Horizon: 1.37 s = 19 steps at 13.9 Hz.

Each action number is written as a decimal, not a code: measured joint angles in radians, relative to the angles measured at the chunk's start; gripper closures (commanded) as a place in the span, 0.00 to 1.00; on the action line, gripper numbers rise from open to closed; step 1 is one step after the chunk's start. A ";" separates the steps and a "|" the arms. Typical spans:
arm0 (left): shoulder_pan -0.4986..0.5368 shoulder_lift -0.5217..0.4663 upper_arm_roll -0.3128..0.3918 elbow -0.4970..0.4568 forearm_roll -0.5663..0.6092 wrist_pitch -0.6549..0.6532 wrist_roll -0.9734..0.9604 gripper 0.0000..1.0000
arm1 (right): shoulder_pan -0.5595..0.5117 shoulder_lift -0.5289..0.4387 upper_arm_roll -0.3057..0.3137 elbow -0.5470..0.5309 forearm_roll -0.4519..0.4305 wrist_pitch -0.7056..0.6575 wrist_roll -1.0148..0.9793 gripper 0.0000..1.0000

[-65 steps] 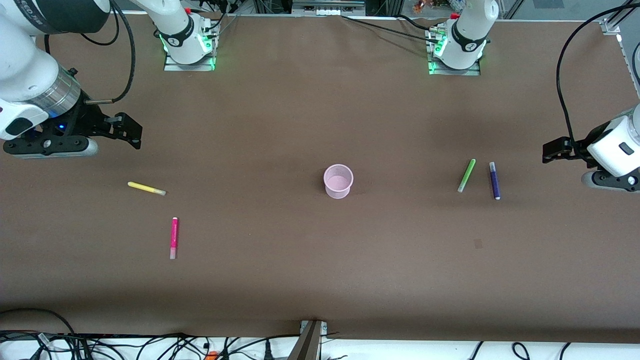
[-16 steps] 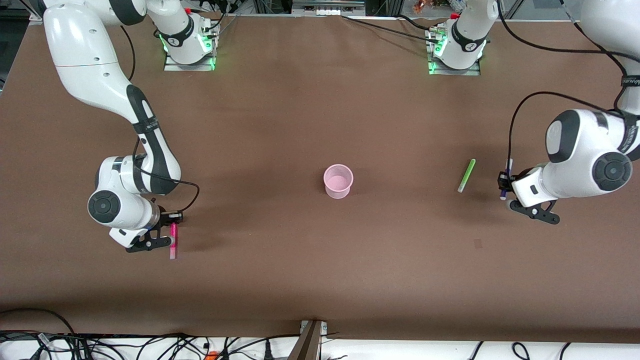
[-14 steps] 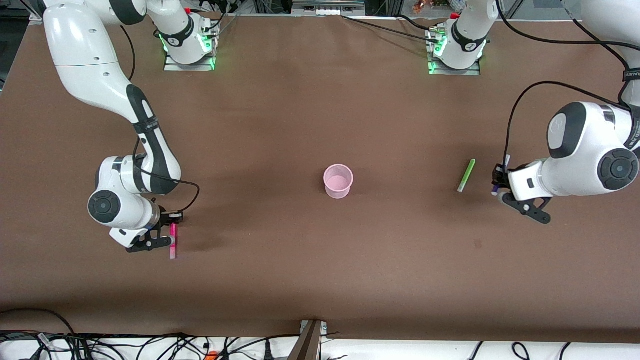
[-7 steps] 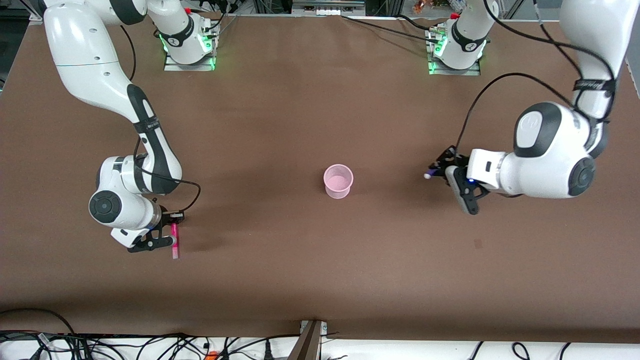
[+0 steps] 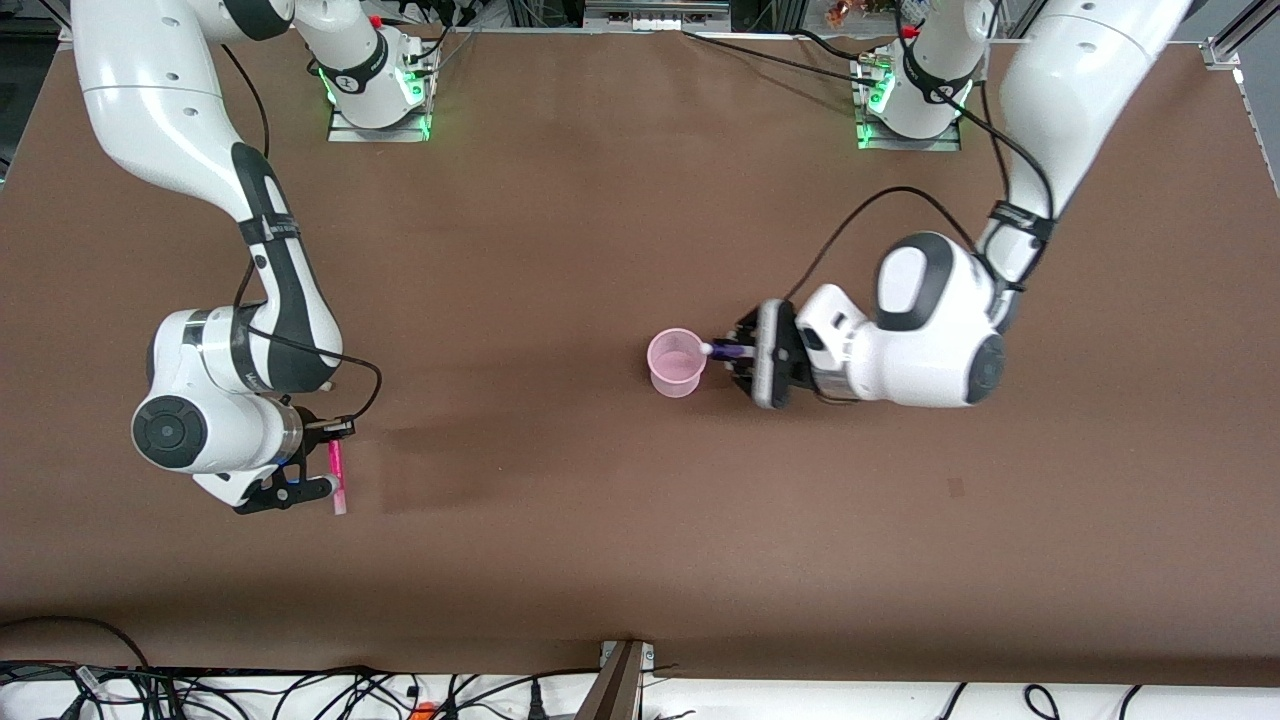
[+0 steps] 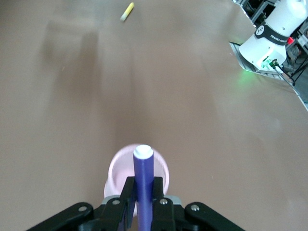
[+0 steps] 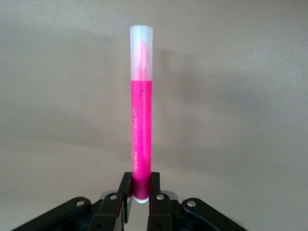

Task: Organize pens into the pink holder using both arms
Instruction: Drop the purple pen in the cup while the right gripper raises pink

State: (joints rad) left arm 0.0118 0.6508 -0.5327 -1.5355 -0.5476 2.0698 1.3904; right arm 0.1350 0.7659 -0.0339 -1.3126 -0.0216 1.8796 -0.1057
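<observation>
The pink holder point(image 5: 677, 364) stands upright mid-table. My left gripper point(image 5: 735, 352) hovers beside it, shut on a dark purple pen point(image 5: 721, 350) whose white tip reaches over the holder's rim. In the left wrist view the purple pen point(image 6: 143, 175) points over the holder point(image 6: 118, 169) from between the left gripper's point(image 6: 143, 186) fingers. My right gripper point(image 5: 329, 468) is low over the table toward the right arm's end, shut on a magenta pen point(image 5: 337, 484). The right wrist view shows the magenta pen point(image 7: 141, 120) sticking straight out of the right gripper point(image 7: 140, 186). A yellow pen point(image 6: 127, 11) lies on the table.
Brown table point(image 5: 560, 520) with bare surface around the holder. The arm bases point(image 5: 375, 90) stand along the edge farthest from the front camera; the right arm's base point(image 6: 276, 33) also shows in the left wrist view. Cables point(image 5: 300, 690) hang off the near edge.
My left gripper has carried the purple pen from the left arm's end of the table to the holder. The right gripper has come down and shut on the magenta pen.
</observation>
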 measured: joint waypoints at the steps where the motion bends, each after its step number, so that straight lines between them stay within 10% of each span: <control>1: -0.021 -0.001 -0.002 0.011 0.000 0.014 0.006 1.00 | 0.002 -0.004 0.001 0.004 0.001 -0.028 0.000 1.00; 11: -0.119 0.065 0.004 0.011 0.090 0.117 0.043 0.97 | 0.003 -0.034 -0.001 0.202 0.072 -0.479 0.098 1.00; 12: -0.119 0.070 0.006 0.011 0.096 0.117 0.048 0.01 | 0.008 -0.042 0.000 0.210 0.075 -0.502 0.129 1.00; 19: -0.119 0.075 0.005 0.015 0.111 0.132 0.049 0.00 | 0.132 -0.056 0.005 0.226 0.139 -0.543 0.414 1.00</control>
State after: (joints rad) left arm -0.1072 0.7261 -0.5278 -1.5209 -0.4369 2.2020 1.4391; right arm 0.2666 0.7094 -0.0290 -1.0863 0.1174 1.3364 0.3084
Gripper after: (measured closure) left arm 0.264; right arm 0.824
